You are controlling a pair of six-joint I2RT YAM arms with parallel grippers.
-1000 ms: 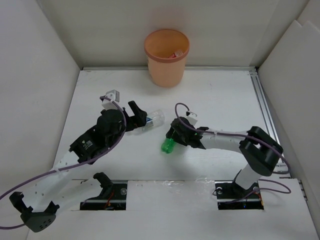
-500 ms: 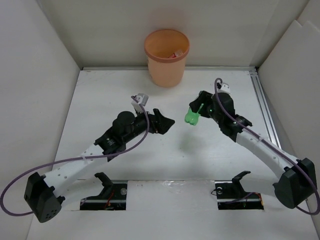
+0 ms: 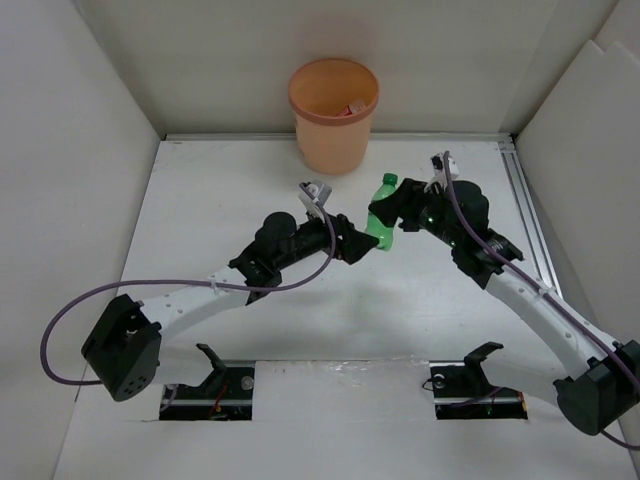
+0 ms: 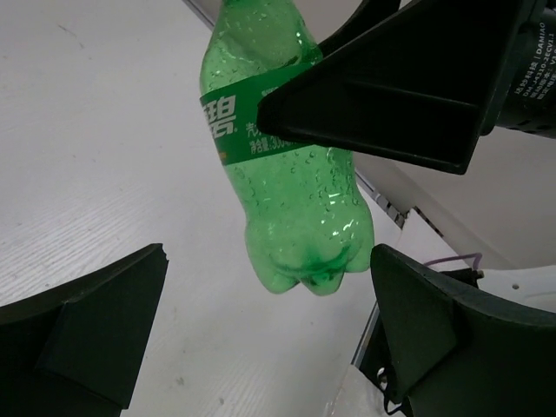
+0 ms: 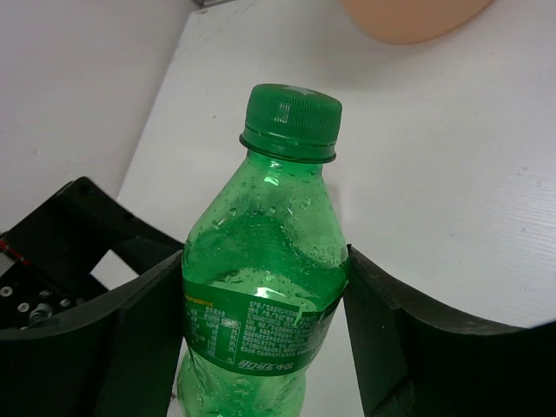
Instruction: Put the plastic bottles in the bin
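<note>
Green bottle [image 3: 380, 232] is held clear of the table, clamped at its label by the right gripper [image 3: 388, 212], its capped end and long axis pointed toward the bin [image 3: 333, 115] well beyond, while the left gripper [image 3: 362, 246], spread wide and empty, is poised around its base.

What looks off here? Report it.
One oddity: the left gripper sits open around the base of the green bottle, which the right gripper clamps at its label, held off the table short of the bin. No spill or damage shows.
</note>
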